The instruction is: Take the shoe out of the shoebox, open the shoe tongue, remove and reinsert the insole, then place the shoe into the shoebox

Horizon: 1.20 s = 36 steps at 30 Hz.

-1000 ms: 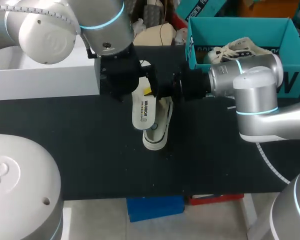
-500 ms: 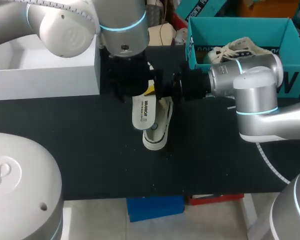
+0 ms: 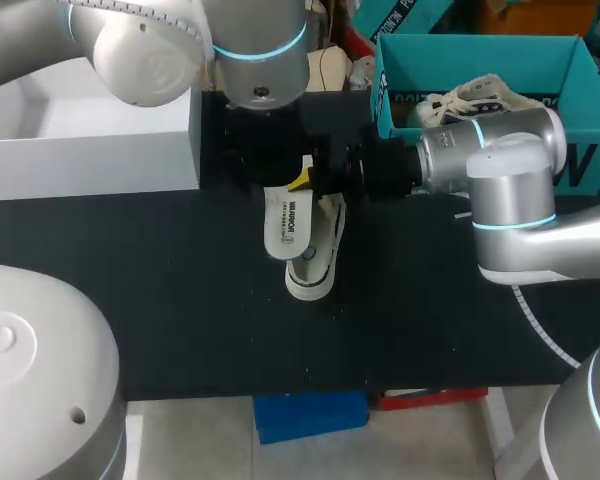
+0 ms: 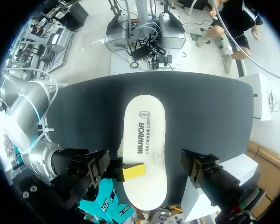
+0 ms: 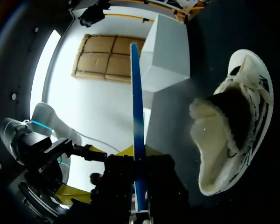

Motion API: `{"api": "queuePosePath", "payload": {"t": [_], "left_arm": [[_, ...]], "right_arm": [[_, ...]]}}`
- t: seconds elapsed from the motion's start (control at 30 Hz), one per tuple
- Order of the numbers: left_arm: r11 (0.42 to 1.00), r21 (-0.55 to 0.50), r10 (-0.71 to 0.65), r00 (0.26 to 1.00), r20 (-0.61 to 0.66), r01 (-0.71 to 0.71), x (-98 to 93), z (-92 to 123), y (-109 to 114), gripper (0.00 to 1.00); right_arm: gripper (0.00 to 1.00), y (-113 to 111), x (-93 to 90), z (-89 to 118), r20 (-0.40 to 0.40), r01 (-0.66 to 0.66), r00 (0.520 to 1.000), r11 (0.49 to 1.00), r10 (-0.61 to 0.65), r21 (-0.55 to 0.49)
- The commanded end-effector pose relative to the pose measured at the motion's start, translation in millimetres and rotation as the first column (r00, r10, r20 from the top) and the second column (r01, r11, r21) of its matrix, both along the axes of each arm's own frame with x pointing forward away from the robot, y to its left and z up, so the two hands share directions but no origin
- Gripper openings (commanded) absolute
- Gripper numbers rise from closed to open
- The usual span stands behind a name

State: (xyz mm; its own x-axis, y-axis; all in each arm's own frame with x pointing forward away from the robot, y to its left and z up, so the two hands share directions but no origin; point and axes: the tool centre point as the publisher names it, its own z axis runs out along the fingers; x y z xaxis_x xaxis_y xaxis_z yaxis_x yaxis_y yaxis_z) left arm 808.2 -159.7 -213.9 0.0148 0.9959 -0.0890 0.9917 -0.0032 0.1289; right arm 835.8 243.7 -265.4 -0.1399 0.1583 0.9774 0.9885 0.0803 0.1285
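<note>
1. Head view: your right gripper [image 3: 302, 185] reaches in sideways with its jaws clamped on the flat white printed foam insole [image 3: 288, 228] at its side edge, and one yellow tip shows on top. The rest of the insole juts out ahead of the jaws. The white low-top sneaker with dark trim [image 3: 315, 270] lies on the black table [image 3: 160, 300] just under the jaws, half hidden by the insole. Your left arm [image 3: 260, 60] stands over the gripped part and its wrist hides the left gripper. The open teal cardboard shoebox [image 3: 570, 90] sits well apart from the jaws, alongside the right arm, with a second white shoe [image 3: 480, 95] inside.

2. Left wrist view: the insole [image 4: 144, 140] lies straight ahead, printed face up. The right gripper's yellow fingertip [image 4: 133, 171] presses on its side edge. You can tell here that the left gripper's own jaws are open.

3. Right wrist view: the insole [image 5: 136, 116] stands edge-on between the right gripper's [image 5: 137, 156] jaws, pinched from both sides, and it shows a blue underside. The sneaker [image 5: 233, 135] lies beside the jaws, apart from the insole, with its fleecy cream mouth turned towards them.

4. Step in hand: the insole looks fully out, so you are probably at reinsertion. The next move likely calls for tipping the free end down into the sneaker's mouth. The tongue must stay clear and the sneaker braced, or the insole may simply push it across the table.
</note>
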Motion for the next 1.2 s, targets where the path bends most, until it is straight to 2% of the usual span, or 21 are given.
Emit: {"api": "queuePosePath", "payload": {"t": [0.03,0.8,1.03,1.2], "left_arm": [[1.000,0.007,-0.006,1.000,-0.002,0.006,14.0,5.1,-2.6,1.00],[0.998,-0.023,-0.062,0.998,0.028,0.062,135.7,11.6,-15.6,1.00],[0.998,-0.031,-0.055,0.998,0.034,0.056,164.0,9.8,-21.0,1.00],[0.998,-0.040,-0.046,0.998,0.038,0.047,173.4,9.2,-22.8,1.00]], "right_arm": [[0.00,0.7,-0.1,0.1,-0.001,0.001,1.000,1.000,-0.001,-0.003],[0.00,0.7,-0.1,0.1,-0.001,0.001,1.000,1.000,-0.001,-0.003],[0.00,0.7,-0.1,0.1,-0.001,0.001,1.000,1.000,-0.001,-0.003],[0.00,0.7,-0.1,0.1,-0.001,0.001,1.000,1.000,-0.001,-0.003]]}}
